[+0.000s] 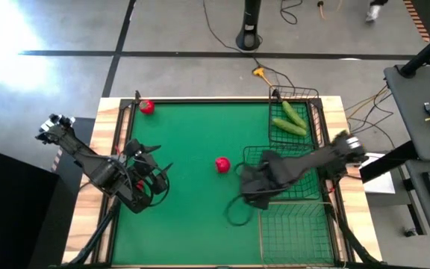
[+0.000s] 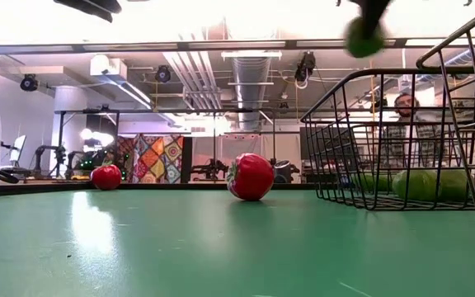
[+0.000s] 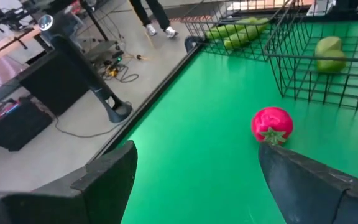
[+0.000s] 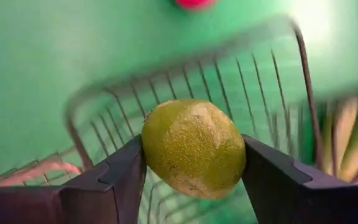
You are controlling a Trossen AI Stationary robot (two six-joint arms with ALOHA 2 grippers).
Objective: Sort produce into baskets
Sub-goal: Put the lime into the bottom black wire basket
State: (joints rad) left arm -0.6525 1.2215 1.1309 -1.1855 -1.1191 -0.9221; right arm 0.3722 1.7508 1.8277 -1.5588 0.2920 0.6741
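My right gripper (image 4: 194, 163) is shut on a small yellow-green fruit (image 4: 193, 146) above the larger dark wire basket (image 1: 295, 173); in the low view the fruit (image 2: 364, 36) hangs high over that basket (image 2: 386, 124). Other yellow-green fruits (image 2: 423, 183) lie on that basket's floor. Two cucumbers (image 1: 290, 119) lie in the narrow dark basket (image 1: 313, 112) at the far right. One red fruit (image 1: 222, 164) rests on the table's middle, another (image 1: 147, 107) at the far left. My left gripper (image 1: 146, 185) is open and empty near the left edge. My right gripper pinches the yellow-green fruit between its two fingers, one on each of the fruit's opposite sides (image 4: 149, 149). The fingers point down toward the basket. The fruit is lifted clear, well above the basket's rim.
A paler wire basket (image 1: 298, 233) stands at the near right, beside the larger dark one. A person (image 2: 402, 124) stands in the room beyond the table. Green table (image 1: 192, 217) lies between the left gripper and the baskets.
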